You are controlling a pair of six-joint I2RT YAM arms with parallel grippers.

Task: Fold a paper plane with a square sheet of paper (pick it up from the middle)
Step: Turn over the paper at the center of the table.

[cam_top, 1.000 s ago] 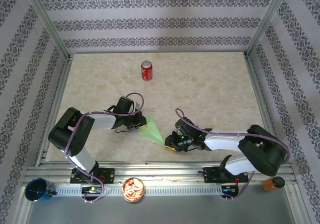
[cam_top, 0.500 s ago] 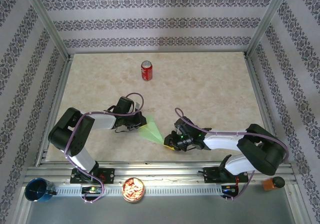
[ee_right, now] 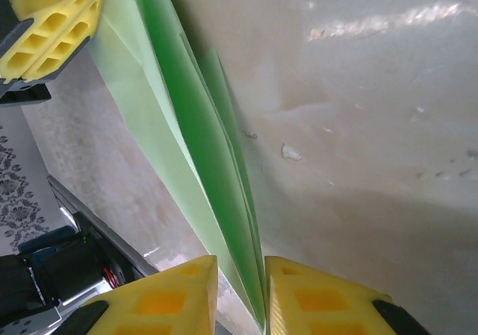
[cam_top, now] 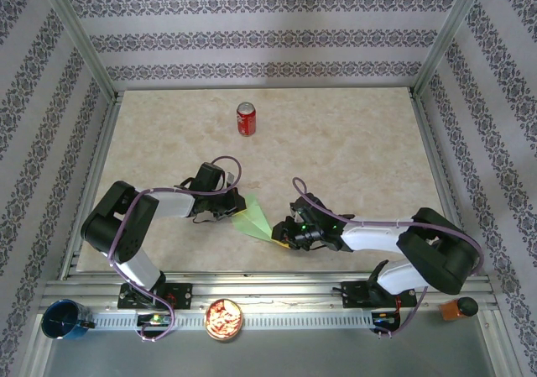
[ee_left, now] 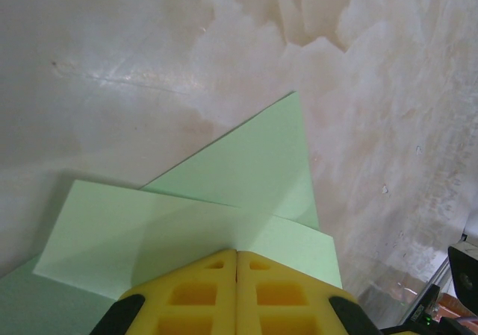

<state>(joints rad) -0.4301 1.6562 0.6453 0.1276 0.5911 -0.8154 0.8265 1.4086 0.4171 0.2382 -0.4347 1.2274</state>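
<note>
paper look: light-green folded paper sheet [cam_top: 254, 219], thin, creased into a narrow pointed triangle in the top view. wide end is at the left claw [cam_top: 232, 210], sharp tip at the right claw [cam_top: 284, 239].
layers, left wrist view: a paler flap of the sheet [ee_left: 224, 201] lies across a pointed triangle whose tip points away from the camera. faint creases show on the flap.
layers, right wrist view: the sheet [ee_right: 202, 148] is seen almost edge-on, with several layers fanned slightly and darker green inside the fold.
paper place: over the beige marble-pattern tabletop [cam_top: 352, 150], a little toward the near edge, between the two claws. a red drink can [cam_top: 245, 118] stands well apart toward the far side.
table contact: cannot tell whether the sheet rests on the tabletop or hangs just clear of it.
left claw: yellow pads [ee_left: 237, 254] pressed flat together with no gap, clamped on the wide end. the sheet spreads out from right at the pad tips.
right claw: yellow pads [ee_right: 240, 264] narrowly apart. the narrow end of the sheet runs into the gap and lies against one pad. cannot tell whether it is pinched or just straddled.
relation: the claws sit at opposite ends of the sheet. the left claw's yellow finger [ee_right: 48, 22] sits at the sheet's far end in the right wrist view.
</note>
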